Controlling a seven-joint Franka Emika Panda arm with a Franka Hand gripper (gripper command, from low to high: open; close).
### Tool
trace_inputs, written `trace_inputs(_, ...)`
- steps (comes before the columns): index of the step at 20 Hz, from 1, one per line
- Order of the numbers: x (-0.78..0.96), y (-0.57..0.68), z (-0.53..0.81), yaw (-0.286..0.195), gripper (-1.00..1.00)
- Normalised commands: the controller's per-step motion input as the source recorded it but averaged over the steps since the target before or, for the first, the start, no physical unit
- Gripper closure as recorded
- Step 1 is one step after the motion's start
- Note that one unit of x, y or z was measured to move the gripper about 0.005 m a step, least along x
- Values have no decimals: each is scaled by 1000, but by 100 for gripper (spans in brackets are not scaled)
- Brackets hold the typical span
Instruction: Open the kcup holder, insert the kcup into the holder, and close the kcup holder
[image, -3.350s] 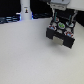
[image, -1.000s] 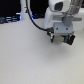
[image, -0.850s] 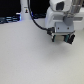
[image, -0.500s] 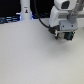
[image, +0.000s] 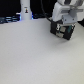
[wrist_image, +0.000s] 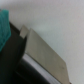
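Observation:
The kcup holder (image: 63, 32), a black boxy block with pale marks on its front, stands at the back of the exterior view's right. The white arm comes down onto it, and my gripper (image: 64, 24) sits right at its top. The fingers are too blurred to tell apart. The wrist view is very close and blurred. It shows a dark body of the kcup holder (wrist_image: 15, 60) with a pale grey slanted face. A green patch (wrist_image: 4, 25) at the frame's edge is one of my gripper's fingertips. In the exterior view I cannot make out the kcup.
A tall white bottle-like object (image: 25, 10) with a dark mark stands at the back, toward the exterior view's left. The white table (image: 30, 55) stretches in front of the holder. A dark background runs behind its far edge.
The arm's end has shifted slightly over the holder, a little toward the back. The bottle has not moved.

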Motion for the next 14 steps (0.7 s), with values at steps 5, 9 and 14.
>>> trace_inputs(5,-824,404,-1,75,-100)
trace_inputs(9,-434,306,192,54,-100)
trace_inputs(14,-13,237,928,5,-100)
